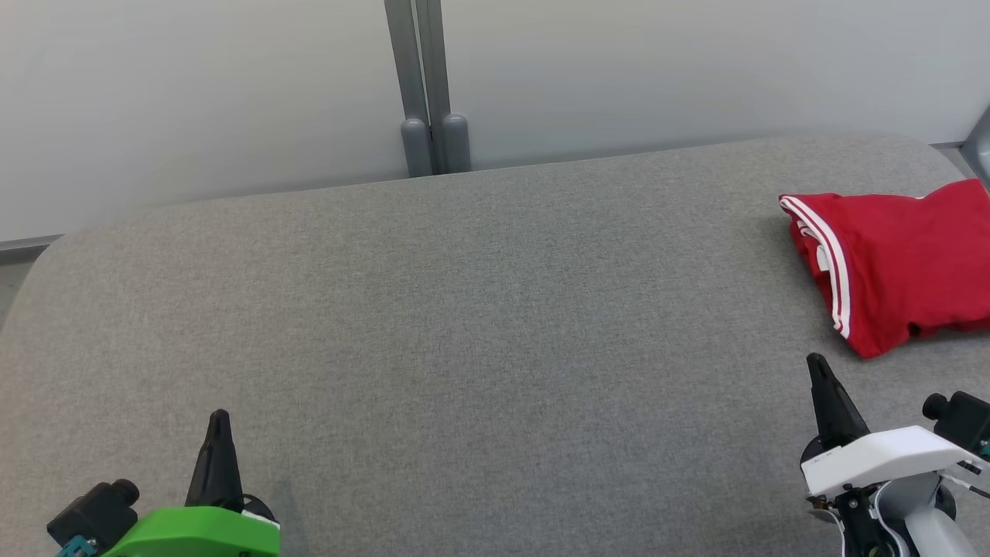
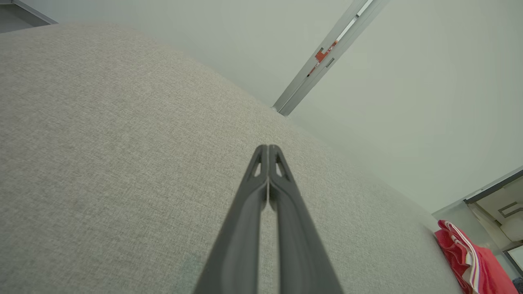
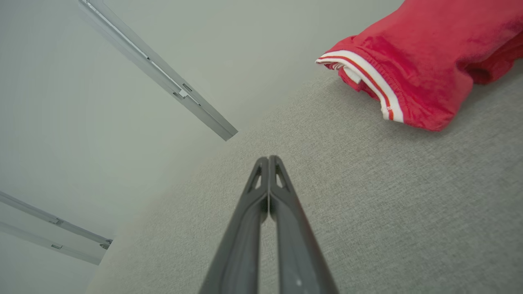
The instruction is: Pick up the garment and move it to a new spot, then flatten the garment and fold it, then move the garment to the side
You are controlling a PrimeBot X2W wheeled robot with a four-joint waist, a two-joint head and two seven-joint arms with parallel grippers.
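The garment (image 1: 901,267) is red with a white striped edge and lies folded in a compact bundle at the far right of the grey fabric surface (image 1: 479,333). In the right wrist view the garment (image 3: 425,65) sits ahead and to the right of my fingers, apart from them. A slice of the garment (image 2: 470,261) appears at the lower right of the left wrist view. My right gripper (image 1: 816,362) hovers just in front of the bundle, shut and empty. Down at the lower left my left gripper (image 1: 220,416) is also shut with nothing in it, far from the garment.
A pale wall with a grey double post (image 1: 425,85) stands right behind the surface's back edge. The surface curves down at its left end (image 1: 31,286). A grey frame corner (image 1: 978,147) shows at the far right.
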